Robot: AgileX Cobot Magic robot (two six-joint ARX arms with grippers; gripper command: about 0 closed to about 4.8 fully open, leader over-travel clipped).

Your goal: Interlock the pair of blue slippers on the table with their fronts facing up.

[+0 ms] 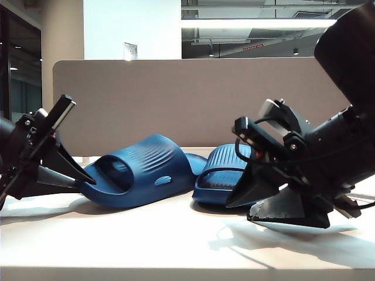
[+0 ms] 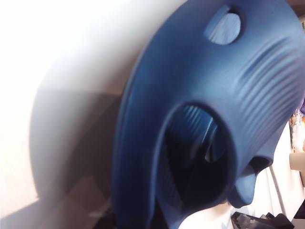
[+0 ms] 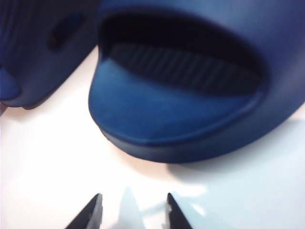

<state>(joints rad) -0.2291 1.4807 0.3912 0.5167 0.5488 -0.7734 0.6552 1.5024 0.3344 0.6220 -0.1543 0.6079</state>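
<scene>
Left gripper (image 1: 82, 178) closed on toe of left slipper (image 1: 140, 172), right gripper (image 3: 133, 210) parted, holding nothing, near right slipper (image 3: 181, 119) at its twelve o'clock, table (image 1: 176, 240)

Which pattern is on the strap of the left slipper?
Raised parallel ribs on dark blue strap; left wrist view shows it best.

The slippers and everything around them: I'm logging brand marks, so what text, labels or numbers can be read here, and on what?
None can be read.
Pair of blue slippers: only ribs and oval holes, no lettering.
Wall plate and red ceiling sign: too small to read.
</scene>
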